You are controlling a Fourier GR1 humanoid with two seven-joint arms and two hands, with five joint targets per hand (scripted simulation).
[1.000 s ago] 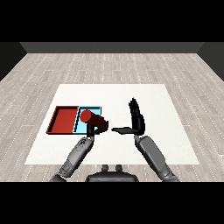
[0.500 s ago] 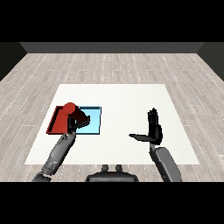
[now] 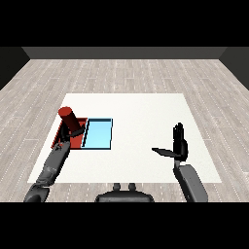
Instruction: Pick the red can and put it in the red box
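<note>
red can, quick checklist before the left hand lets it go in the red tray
1. Red can held in left hand: ok, fingers curl round it.
2. Can over red tray, not blue tray: ok.
3. Can upright: not ok, it tilts a little.
4. Can's base down on tray floor: cannot tell, the hand hides it.
5. Right hand out of the way: ok, open, far from both trays.
</note>
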